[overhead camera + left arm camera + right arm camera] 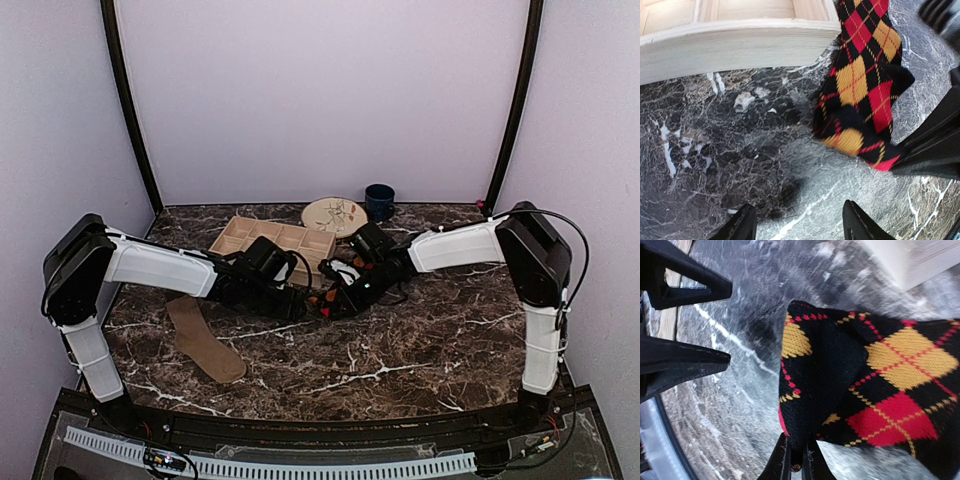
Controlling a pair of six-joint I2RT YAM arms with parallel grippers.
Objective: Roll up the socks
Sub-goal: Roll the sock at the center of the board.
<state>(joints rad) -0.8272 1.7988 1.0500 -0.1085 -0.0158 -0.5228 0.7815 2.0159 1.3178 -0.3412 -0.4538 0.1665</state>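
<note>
Tan sock (205, 340) lies flat on the near-left of the table (420, 350), well apart from my right arm. Mid-table, my right fingers (792, 462) are clenched on a fold of the argyle sock (880, 385); my left fingers (300, 303) hang released just beside it, gripping nothing. Beyond, the sock's other end touches the wooden tray (270, 240); plate (333, 214) and blue mug (379, 200) stand at the far edge.

The left gripper (799, 215) hangs spread over a dark, white-veined marble tabletop (715, 150), nothing between its fingertips. Ahead and off to one side lies a folded black knitted sock with red and orange argyle diamonds (860, 95), its near corner touching the right gripper (900, 164). Farther ahead runs a pale wooden tray (740, 45).
</note>
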